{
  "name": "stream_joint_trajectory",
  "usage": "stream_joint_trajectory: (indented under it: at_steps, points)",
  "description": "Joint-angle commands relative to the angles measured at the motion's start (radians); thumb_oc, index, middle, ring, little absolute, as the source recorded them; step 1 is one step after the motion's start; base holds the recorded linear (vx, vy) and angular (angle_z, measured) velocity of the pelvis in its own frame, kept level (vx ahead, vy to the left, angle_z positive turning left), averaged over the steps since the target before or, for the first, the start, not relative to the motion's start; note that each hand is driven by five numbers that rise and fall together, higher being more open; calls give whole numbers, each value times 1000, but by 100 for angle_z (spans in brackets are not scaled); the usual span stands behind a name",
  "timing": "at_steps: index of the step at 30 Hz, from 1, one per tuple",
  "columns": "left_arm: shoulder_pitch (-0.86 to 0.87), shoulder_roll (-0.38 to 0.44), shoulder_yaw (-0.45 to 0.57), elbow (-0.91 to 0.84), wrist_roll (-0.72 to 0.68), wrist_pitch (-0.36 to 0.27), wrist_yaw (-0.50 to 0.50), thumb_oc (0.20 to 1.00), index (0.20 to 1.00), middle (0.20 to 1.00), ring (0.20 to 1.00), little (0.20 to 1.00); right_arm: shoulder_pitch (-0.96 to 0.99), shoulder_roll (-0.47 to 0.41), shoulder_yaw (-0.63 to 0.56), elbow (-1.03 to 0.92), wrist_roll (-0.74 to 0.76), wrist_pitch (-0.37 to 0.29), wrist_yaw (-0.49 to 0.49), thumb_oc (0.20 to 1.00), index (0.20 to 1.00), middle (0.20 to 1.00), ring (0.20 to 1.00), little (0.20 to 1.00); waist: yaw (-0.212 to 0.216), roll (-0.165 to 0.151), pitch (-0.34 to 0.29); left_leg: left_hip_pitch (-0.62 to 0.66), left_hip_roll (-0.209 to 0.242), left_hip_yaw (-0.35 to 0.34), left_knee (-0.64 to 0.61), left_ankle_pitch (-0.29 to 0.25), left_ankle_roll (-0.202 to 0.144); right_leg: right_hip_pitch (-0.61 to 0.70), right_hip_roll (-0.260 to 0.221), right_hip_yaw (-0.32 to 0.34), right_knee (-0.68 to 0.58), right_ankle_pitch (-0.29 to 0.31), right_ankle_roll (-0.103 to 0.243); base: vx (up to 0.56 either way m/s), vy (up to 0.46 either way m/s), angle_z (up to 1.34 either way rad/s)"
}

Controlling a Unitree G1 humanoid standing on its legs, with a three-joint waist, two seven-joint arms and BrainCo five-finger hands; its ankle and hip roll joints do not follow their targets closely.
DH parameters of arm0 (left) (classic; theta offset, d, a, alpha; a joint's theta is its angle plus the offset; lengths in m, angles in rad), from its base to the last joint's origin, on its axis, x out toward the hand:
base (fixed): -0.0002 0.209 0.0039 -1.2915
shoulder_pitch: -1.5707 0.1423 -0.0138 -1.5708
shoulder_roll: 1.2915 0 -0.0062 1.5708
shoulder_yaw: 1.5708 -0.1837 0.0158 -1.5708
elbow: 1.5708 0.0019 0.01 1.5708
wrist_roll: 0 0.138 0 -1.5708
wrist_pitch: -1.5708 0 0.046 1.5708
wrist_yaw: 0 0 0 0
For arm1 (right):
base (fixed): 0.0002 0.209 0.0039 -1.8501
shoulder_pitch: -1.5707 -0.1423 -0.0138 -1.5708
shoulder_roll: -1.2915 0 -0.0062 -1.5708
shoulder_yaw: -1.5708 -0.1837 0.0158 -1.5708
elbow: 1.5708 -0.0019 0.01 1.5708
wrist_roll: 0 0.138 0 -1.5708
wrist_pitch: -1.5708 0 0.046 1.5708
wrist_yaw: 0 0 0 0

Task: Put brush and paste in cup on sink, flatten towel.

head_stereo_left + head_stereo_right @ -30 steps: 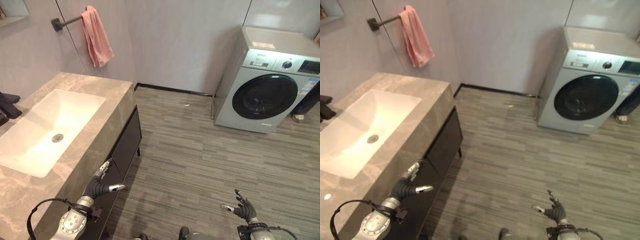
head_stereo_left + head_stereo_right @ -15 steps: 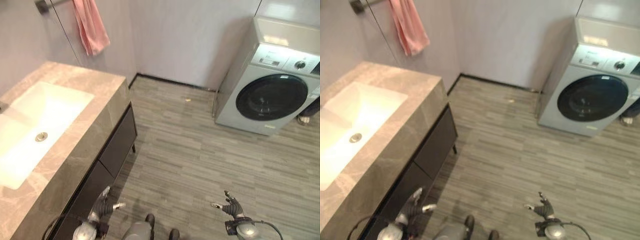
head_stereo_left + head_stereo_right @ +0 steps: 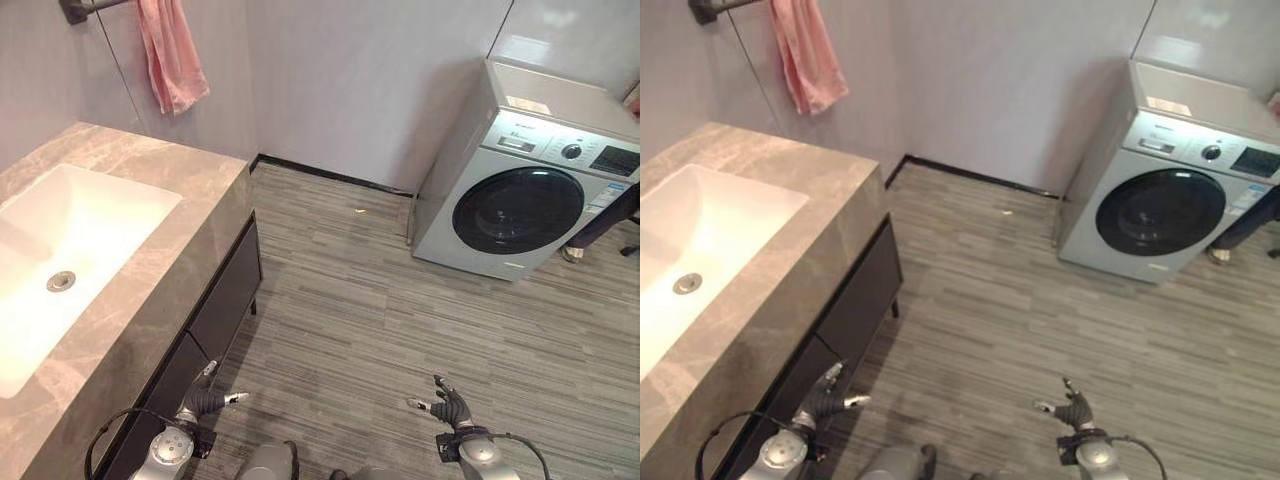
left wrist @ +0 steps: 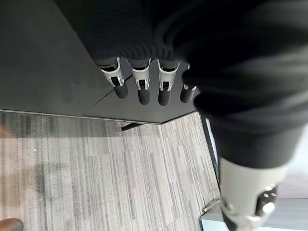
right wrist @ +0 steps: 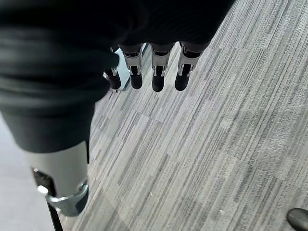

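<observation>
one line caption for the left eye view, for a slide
Both hands, left and right, open and empty above the floor; pink towel bunched on its rail.

The bench [image 3: 150,190] looks like polished grey-brown stone around a glossy white sink [image 3: 70,240]. A soft pink cloth towel [image 3: 172,55] hangs above. Beyond the silver, dark-tipped fingers [image 4: 140,86], the floor [image 3: 400,320] is matt, wood-grained grey plank.

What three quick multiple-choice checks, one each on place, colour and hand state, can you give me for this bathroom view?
1. Where does the towel hang?
A. on a wall bar above the counter
B. over the washing machine
C. in the sink

2. What colour is the towel?
A. blue
B. pink
C. white

3. How are the left hand and right hand?
A. both closed on cloth
B. left holding a cup
C. both open, holding nothing

Key: 1 A, it drapes from the dark bar on the wall; 2 B, the cloth is pink; 3 C, straight fingers over cabinet and floor.
</observation>
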Motion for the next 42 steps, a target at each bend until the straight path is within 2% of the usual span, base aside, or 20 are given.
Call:
stream_joint_trajectory:
  at_steps: [1,4,6,7,10,14,18,21,22,23,24,25,27,30,32,33,35,37,41,42]
  points:
    - [3,33,-1,-74,30,-28,12,1000,1000,1000,1000,1000,-26,-29,0,-85,12,-24,6,1000,1000,1000,1000,1000,-7,23,49,42,-7,7,9,-1,26,-114,-35,34,143,301,114,-16,140,-16]
    - [10,29,15,-69,33,-26,15,1000,1000,1000,1000,1000,-13,-35,-9,-114,9,-27,12,1000,1000,1000,1000,1000,-29,28,46,75,-15,-3,-14,-1,25,-176,2,39,100,251,98,84,97,-10]
    - [9,22,21,-47,34,-27,18,1000,1000,1000,1000,1000,-10,-35,-13,-106,16,-27,15,1000,1000,1000,1000,1000,-32,27,44,94,-17,0,-24,-12,23,-185,-15,5,35,246,89,135,19,-8]
    - [9,15,28,-34,29,-26,20,1000,1000,1000,1000,1000,-8,-38,-14,-104,17,-27,14,1000,1000,1000,1000,1000,-37,22,45,107,-18,11,-29,-27,20,-206,-34,-28,-53,262,85,207,-3,-3]
    - [6,-4,46,-1,28,-26,29,1000,1000,1000,1000,1000,-2,-37,-7,-99,14,-20,11,1000,1000,1000,1000,1000,-53,13,56,153,-11,9,-26,-61,3,-254,-59,-31,-201,336,104,251,-51,-10]
    - [-1,-14,41,22,28,-25,36,1000,1000,1000,1000,1000,8,-36,-8,-93,21,-20,16,1000,1000,1000,1000,1000,-69,12,28,194,17,-23,-59,-53,-15,-233,-21,-13,-209,338,89,292,-98,7]
    - [-14,-29,41,47,11,-23,41,1000,1000,1000,1000,1000,11,-47,1,-97,11,-21,24,1000,1000,1000,1000,1000,-75,17,5,227,51,-53,-104,-40,-33,-224,6,-42,-182,307,72,241,-111,28]
    - [-19,-34,43,69,-3,-19,42,1000,1000,1000,1000,1000,18,-57,7,-108,-6,-19,28,1000,1000,1000,1000,1000,-84,19,-23,272,101,-74,-154,-2,-60,-214,32,-64,-156,261,59,262,-128,23]
    - [-23,-37,43,78,-14,-12,37,1000,1000,1000,1000,1000,28,-64,8,-131,-4,-20,33,1000,1000,1000,1000,1000,-85,18,-27,246,131,-72,-99,62,-89,-186,50,-70,-161,233,42,426,-303,10]
    - [-30,-27,40,72,-9,-9,34,1000,1000,1000,1000,1000,39,-77,7,-155,-3,-24,35,1000,1000,1000,1000,1000,-76,1,-13,156,145,-63,93,154,-105,-141,58,-75,-184,220,16,329,-316,19]
    - [-40,-21,34,70,-13,-12,33,1000,1000,1000,1000,1000,36,-86,7,-156,-4,-26,33,1000,1000,1000,1000,1000,-63,-9,6,100,136,-70,177,179,-106,-115,62,-76,-203,218,4,253,-298,46]
    - [-59,-17,25,65,-22,-12,41,1000,1000,1000,1000,1000,26,-97,10,-164,-9,-24,25,1000,1000,1000,1000,1000,-31,-29,42,-7,57,-89,225,152,-89,-71,53,-59,-236,217,1,169,-155,51]
    - [-61,-13,34,73,-33,-20,42,1000,1000,1000,1000,1000,18,-104,2,-147,-8,-23,26,1000,1000,1000,1000,1000,-18,-38,53,-106,42,-32,184,111,-74,-36,42,-58,-261,214,17,192,-47,7]
    - [-48,-8,40,77,-28,-28,41,1000,1000,1000,1000,1000,18,-106,4,-142,-12,-25,26,1000,1000,1000,1000,1000,19,-42,51,-208,14,-3,98,114,-72,16,47,-34,-295,203,22,256,43,-26]
    - [-33,-3,54,72,-23,-30,39,1000,1000,1000,1000,1000,20,-104,10,-149,-23,-26,32,1000,1000,1000,1000,1000,43,-31,42,-235,16,3,-45,198,-87,70,72,-25,-326,189,25,376,82,-4]
    - [-25,1,56,70,-15,-32,39,1000,1000,1000,1000,1000,26,-103,14,-151,-31,-29,35,1000,1000,1000,1000,1000,52,-23,39,-234,30,8,-136,269,-101,94,87,-13,-338,180,25,391,96,-20]
    - [-18,6,64,70,-8,-30,40,1000,1000,1000,1000,1000,24,-103,26,-155,-49,-28,38,1000,1000,1000,1000,1000,67,-17,31,-262,58,33,-230,315,-113,147,97,-2,-358,162,28,413,132,-42]
    - [-18,9,74,70,-7,-24,41,1000,1000,1000,1000,1000,25,-96,27,-163,-53,-27,42,1000,1000,1000,1000,1000,67,-17,23,-233,77,88,-238,346,-113,176,101,-1,-348,149,31,370,151,-51]
    - [-13,10,88,71,-5,-24,45,1000,1000,1000,1000,1000,32,-69,27,-177,-65,-21,54,1000,1000,1000,1000,1000,63,-52,-5,-210,65,107,-199,299,-71,173,62,8,-265,142,65,357,208,-23]
    - [-11,18,90,65,-3,-26,44,1000,1000,1000,1000,1000,29,-58,21,-181,-55,-19,61,1000,1000,1000,1000,1000,62,-74,-10,-217,60,122,-140,250,-57,182,37,9,-248,151,82,490,347,-51]
